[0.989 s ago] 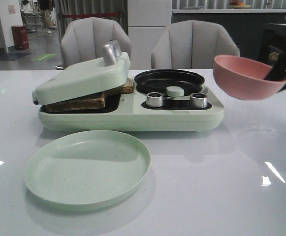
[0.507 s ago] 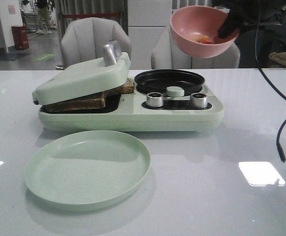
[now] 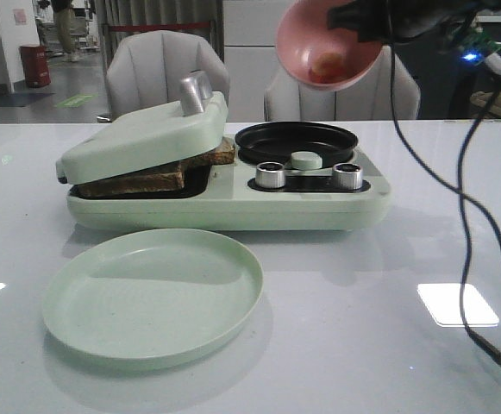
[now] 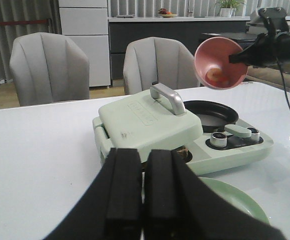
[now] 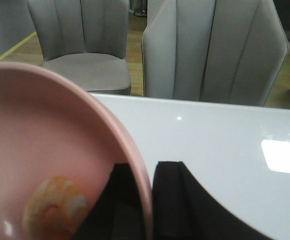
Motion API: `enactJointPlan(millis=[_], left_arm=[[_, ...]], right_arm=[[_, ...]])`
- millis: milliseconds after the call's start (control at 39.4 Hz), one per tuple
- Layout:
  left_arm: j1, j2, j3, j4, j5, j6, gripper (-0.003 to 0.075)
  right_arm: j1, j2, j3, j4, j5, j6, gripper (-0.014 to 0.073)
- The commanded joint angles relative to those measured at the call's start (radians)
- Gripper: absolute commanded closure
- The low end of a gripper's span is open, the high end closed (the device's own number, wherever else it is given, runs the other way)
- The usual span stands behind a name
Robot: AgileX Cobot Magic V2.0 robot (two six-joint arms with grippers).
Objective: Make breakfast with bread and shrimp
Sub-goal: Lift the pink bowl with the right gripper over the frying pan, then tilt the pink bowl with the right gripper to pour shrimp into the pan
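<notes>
Two slices of bread (image 3: 159,177) lie stacked in the pale green breakfast maker, under its half-lowered lid (image 3: 142,138). My right gripper (image 3: 362,21) is shut on the rim of a pink bowl (image 3: 323,43), held tilted high above the round black pan (image 3: 297,140). The shrimp (image 3: 326,62) rests inside the bowl, also seen as the shrimp (image 5: 55,205) next to my right gripper (image 5: 147,200). My left gripper (image 4: 144,185) is shut and empty, hovering in front of the maker's lid (image 4: 145,122); it does not show in the front view.
A pale green plate (image 3: 153,295) lies in front of the maker. Two metal knobs (image 3: 270,175) and a green dial sit on the maker's right half. A black cable (image 3: 457,216) hangs from the right arm over the table. Two grey chairs stand behind.
The right gripper has carried the pink bowl from low on the right up and leftwards over the pan, and tipped its mouth further over. The left gripper, the plate and the maker are unmoved.
</notes>
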Motion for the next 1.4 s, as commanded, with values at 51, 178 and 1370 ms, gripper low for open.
enactJointPlan(millis=[51,178,1370], left_arm=[[-0.007,0.010,-0.027,-0.010,-0.072,-0.010,0.0607],[-0.007,0.010,-0.027,-0.010,-0.072,-0.010,0.0606],[-0.007,0.010,-0.027,-0.010,-0.072,-0.010,0.0606]], right_arm=[[0.042,0.012,-0.010,-0.135,-0.251,-0.011,0.0463],[0.073,0.045,0.063,-0.184,-0.520,-0.010,0.0463],[0.090,0.127,0.113,-0.282,-1.003,-0.130,0.0463]])
